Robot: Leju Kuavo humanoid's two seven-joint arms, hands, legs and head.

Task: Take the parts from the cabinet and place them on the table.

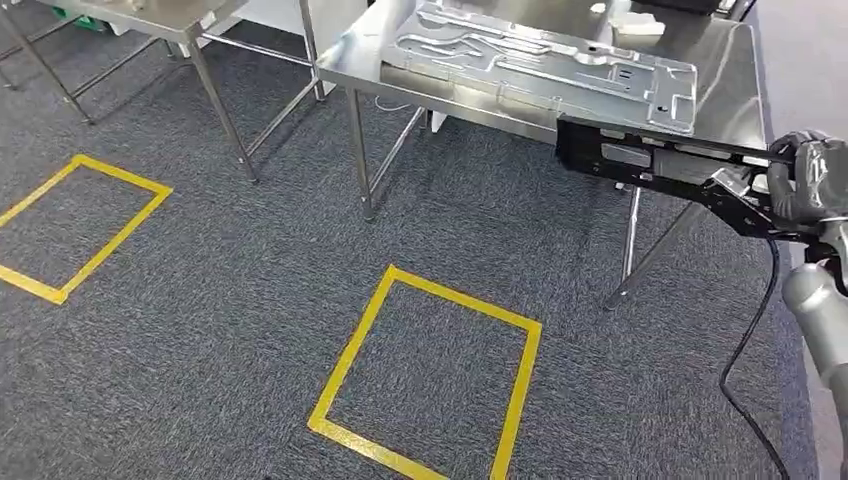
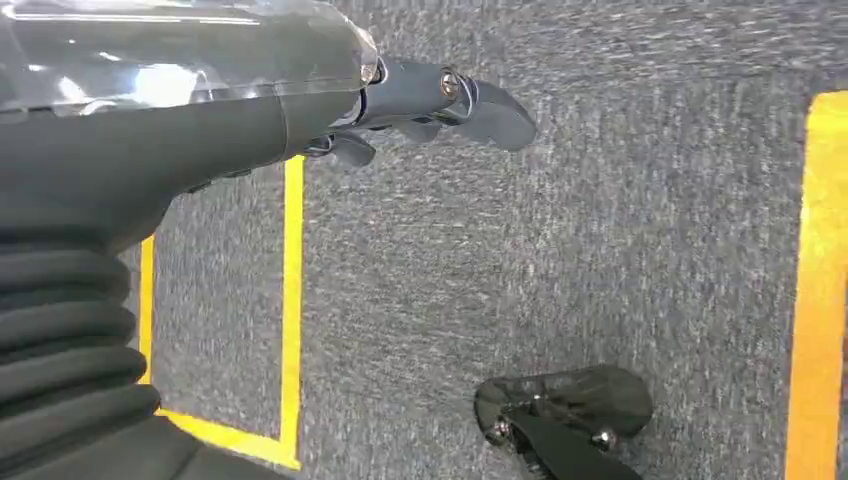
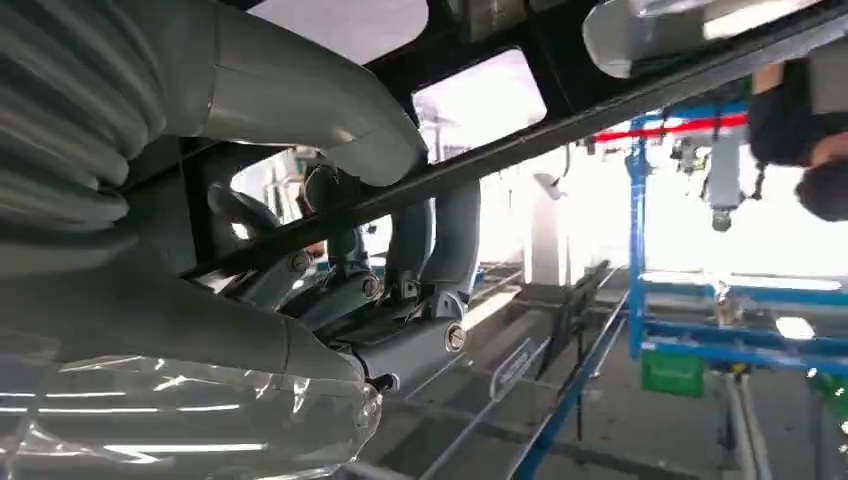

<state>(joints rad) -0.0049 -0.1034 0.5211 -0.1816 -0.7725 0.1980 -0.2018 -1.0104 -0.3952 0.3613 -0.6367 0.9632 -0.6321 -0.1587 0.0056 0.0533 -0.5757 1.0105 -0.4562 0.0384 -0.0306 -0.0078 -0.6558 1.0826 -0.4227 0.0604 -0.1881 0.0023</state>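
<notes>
A long black frame part (image 1: 650, 165) with silver inserts is held level at the right of the head view, in front of the near edge of a steel table (image 1: 720, 90). My right hand (image 1: 810, 180) grips its right end. The right wrist view has the fingers (image 3: 430, 250) curled around the part's thin black bar (image 3: 600, 110). A large pressed sheet-metal panel (image 1: 540, 55) lies flat on that table. My left hand (image 2: 420, 105) hangs over the grey carpet, fingers loosely apart, holding nothing.
A second steel table (image 1: 180, 20) stands at the far left. Two yellow tape squares (image 1: 430, 370) (image 1: 80, 225) mark the grey carpet. A small white box (image 1: 635, 25) sits at the table's back. A black cable (image 1: 750, 340) hangs beside my right arm.
</notes>
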